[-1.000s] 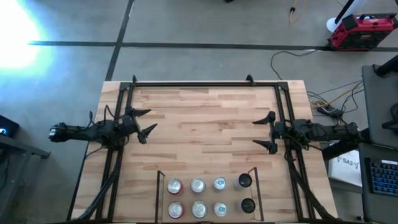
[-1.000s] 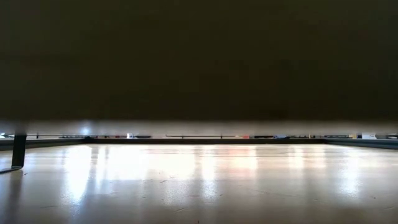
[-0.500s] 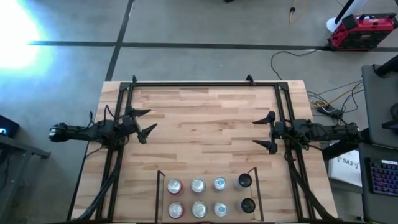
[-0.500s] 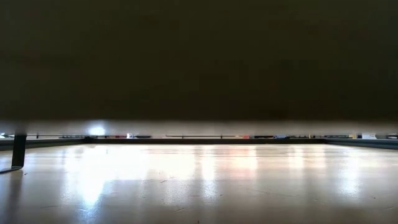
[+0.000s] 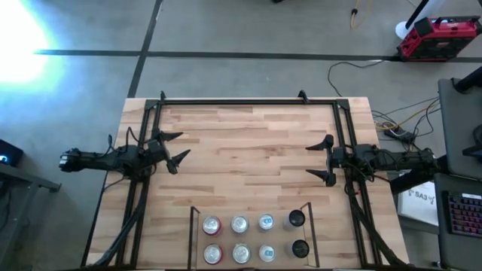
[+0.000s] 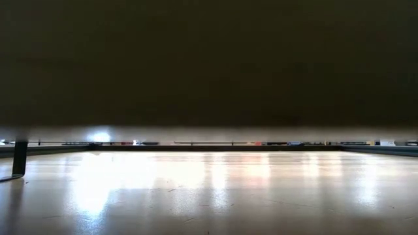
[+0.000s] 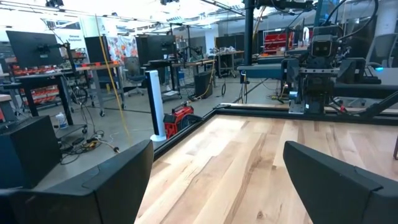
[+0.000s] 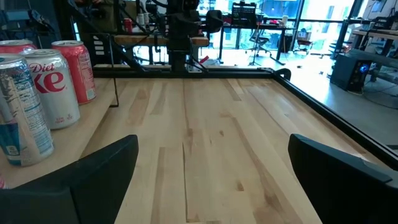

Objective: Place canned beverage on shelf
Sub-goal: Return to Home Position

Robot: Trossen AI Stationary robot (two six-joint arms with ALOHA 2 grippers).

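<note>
Several cans stand upright in two rows on the shelf [image 5: 193, 235], a small bay with two thin black side rails at the table's near edge. The cans include red-topped ones [image 5: 212, 224], silver ones [image 5: 239, 223] and two black ones [image 5: 296, 219]. In the right wrist view a red can [image 8: 78, 67], a Diet Coke can [image 8: 53, 87] and a silver-blue can [image 8: 17, 115] show. My left gripper [image 5: 179, 147] is open and empty over the table's left side. My right gripper [image 5: 310, 160] is open and empty over the right side, farther back than the shelf.
A large black metal frame [image 5: 248, 102] runs around the tabletop. Bare wood [image 5: 248, 150] lies between the two grippers. The low view shows the table surface [image 6: 209, 189] under a dark band. The left wrist view shows the right arm [image 7: 317, 68] across the table.
</note>
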